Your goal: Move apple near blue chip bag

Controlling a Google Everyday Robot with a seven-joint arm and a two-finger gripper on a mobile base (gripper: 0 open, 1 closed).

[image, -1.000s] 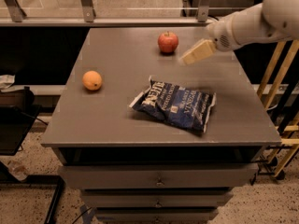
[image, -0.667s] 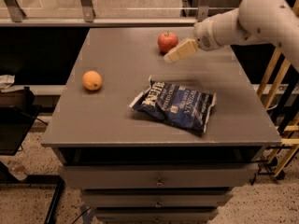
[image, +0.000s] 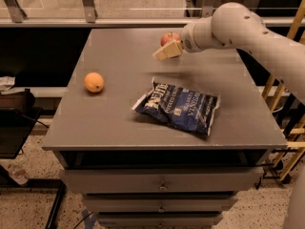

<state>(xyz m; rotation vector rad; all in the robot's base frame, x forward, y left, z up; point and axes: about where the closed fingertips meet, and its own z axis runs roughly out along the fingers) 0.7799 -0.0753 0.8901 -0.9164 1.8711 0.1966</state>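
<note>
— Sitting where, that apple (image: 166, 36)?
— Directly behind the end effector (image: 167, 51), toward the far edge of the worktop (image: 119, 56). The end effector covers the apple's lower part.
— Is the end effector spread or pressed together?
— Spread; whether it touches the apple cannot be told.
— And the blue chip bag (image: 178, 108)?
— It lies flat, nearer the camera than the end effector and well apart from the apple.
— Anything more?
— An orange (image: 94, 82) rests well off to the end effector's camera-left, near that edge. The arm (image: 238, 30) comes in from camera-right.
</note>
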